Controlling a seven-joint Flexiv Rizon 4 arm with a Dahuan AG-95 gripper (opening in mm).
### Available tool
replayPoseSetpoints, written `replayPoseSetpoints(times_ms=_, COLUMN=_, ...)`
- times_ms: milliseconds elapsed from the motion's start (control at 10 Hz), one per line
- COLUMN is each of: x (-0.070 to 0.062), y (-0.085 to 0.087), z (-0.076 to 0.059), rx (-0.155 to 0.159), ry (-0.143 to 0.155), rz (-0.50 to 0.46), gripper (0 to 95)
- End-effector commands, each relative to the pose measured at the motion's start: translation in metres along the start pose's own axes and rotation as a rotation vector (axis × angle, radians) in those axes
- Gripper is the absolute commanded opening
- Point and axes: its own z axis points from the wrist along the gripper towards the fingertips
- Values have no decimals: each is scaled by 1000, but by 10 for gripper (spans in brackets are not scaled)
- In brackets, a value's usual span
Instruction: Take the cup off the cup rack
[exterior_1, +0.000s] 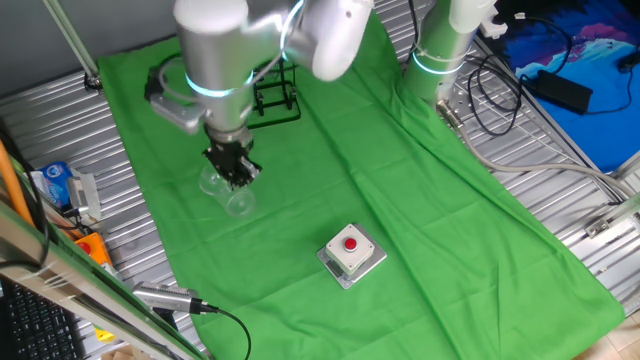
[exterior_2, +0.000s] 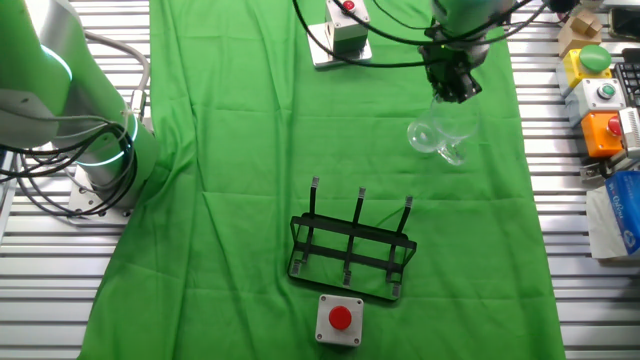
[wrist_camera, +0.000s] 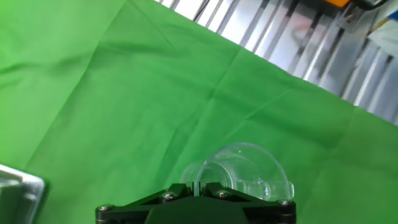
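Observation:
The clear glass cup (exterior_1: 228, 193) hangs over the green cloth, away from the black wire cup rack (exterior_1: 275, 98). My gripper (exterior_1: 236, 172) is shut on the cup's rim. In the other fixed view the cup (exterior_2: 440, 136) sits just below the gripper (exterior_2: 456, 92), well clear of the cup rack (exterior_2: 352, 250), whose pegs stand bare. In the hand view the cup (wrist_camera: 239, 171) shows right past the fingers, its rim pinched between them at the gripper (wrist_camera: 200, 186).
A grey box with a red button (exterior_1: 351, 252) lies on the green cloth (exterior_1: 420, 200) toward the front. Another button box (exterior_2: 338, 320) sits by the rack. Ribbed metal table (exterior_1: 60, 140), cables and boxes (exterior_2: 600, 100) ring the cloth.

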Motion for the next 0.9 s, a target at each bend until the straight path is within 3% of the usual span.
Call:
replayPoseSetpoints(times_ms=100, x=-1, y=2, z=2, rx=57, ry=-10, rz=-11, gripper=0)
replayPoseSetpoints(times_ms=300, x=-3, y=5, z=5, rx=116, ry=-14, rz=-32, gripper=0)
replayPoseSetpoints(times_ms=800, x=-4, y=5, z=5, rx=110, ry=-27, rz=-35, gripper=0)
replayPoseSetpoints(times_ms=900, x=-4, y=5, z=5, rx=104, ry=-28, rz=-43, gripper=570)
